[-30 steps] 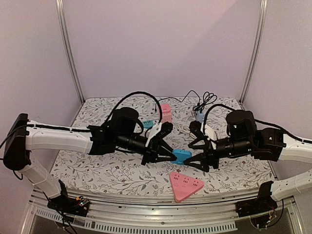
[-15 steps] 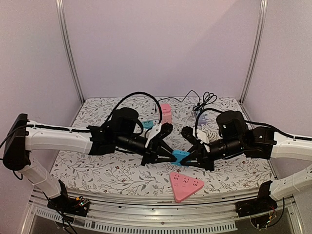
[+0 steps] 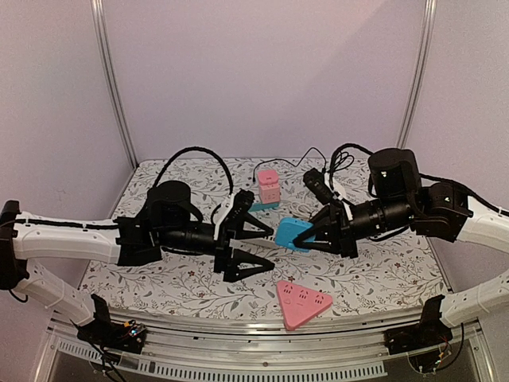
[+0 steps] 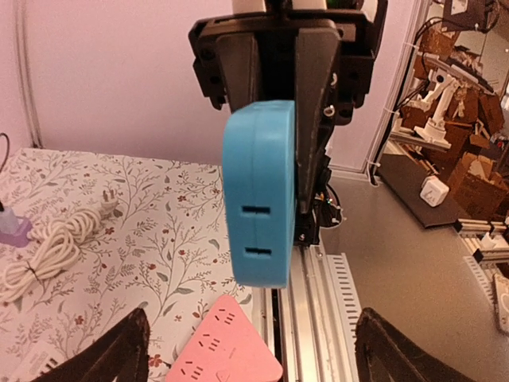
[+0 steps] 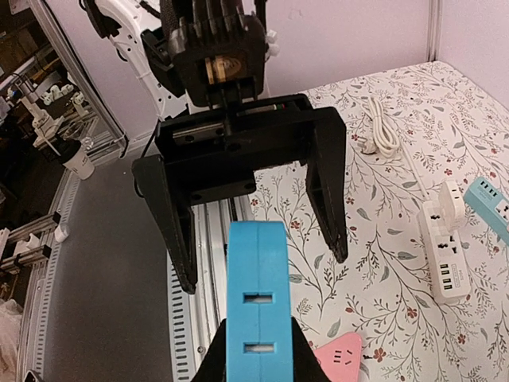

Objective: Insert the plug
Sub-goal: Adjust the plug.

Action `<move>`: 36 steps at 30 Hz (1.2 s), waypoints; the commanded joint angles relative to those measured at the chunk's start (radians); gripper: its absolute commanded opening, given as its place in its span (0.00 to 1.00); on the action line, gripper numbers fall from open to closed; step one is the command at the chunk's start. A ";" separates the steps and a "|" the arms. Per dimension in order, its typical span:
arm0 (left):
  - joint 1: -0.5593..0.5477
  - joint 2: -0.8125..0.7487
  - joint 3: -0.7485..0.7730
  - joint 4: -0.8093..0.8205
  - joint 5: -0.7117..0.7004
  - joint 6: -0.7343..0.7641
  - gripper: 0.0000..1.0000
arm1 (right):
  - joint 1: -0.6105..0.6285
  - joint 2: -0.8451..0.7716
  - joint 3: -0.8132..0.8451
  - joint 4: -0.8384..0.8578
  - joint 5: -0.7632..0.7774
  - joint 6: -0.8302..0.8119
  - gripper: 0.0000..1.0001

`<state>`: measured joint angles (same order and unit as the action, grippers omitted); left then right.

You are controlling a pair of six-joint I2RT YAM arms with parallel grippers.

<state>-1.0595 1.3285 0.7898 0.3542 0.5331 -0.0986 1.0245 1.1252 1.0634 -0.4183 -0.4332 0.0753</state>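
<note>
My right gripper (image 3: 312,235) is shut on a blue socket block (image 3: 291,233) and holds it above the table, on edge. Two slots show on its narrow side (image 5: 258,310), and the black fingers (image 5: 213,360) clamp its flat faces. My left gripper (image 3: 273,246) stands open just left of the block, touching nothing; its fingers (image 5: 328,187) stop just short of the block's left end. From the left wrist the block (image 4: 258,203) hangs ahead between the right gripper's jaws. A white plug (image 4: 107,205) on a coiled white cable (image 4: 48,247) lies on the table.
A pink triangular socket (image 3: 302,302) lies near the front edge, below both grippers. A pink cube socket (image 3: 269,186) and a teal strip (image 3: 262,206) sit behind. A white power strip (image 5: 445,239) lies behind the left gripper. A black cable (image 3: 338,159) lies at the back.
The left gripper let go of the blue block, opened and drew back left. The right gripper closed on the block and raised it up and away from the table.
</note>
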 commanded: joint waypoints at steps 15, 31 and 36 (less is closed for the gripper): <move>-0.087 0.129 0.089 0.169 -0.052 -0.114 0.46 | 0.000 -0.004 0.053 0.038 -0.071 0.044 0.00; -0.101 0.119 0.093 0.156 -0.058 -0.200 0.00 | -0.001 -0.022 0.034 -0.032 0.064 -0.027 0.00; -0.105 0.072 0.047 0.161 -0.061 -0.167 0.00 | -0.001 -0.029 0.046 -0.040 0.075 -0.028 0.00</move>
<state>-1.1477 1.4631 0.8627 0.4999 0.4747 -0.2779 1.0225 1.1137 1.0916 -0.4065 -0.4152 0.0650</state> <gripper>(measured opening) 0.037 0.132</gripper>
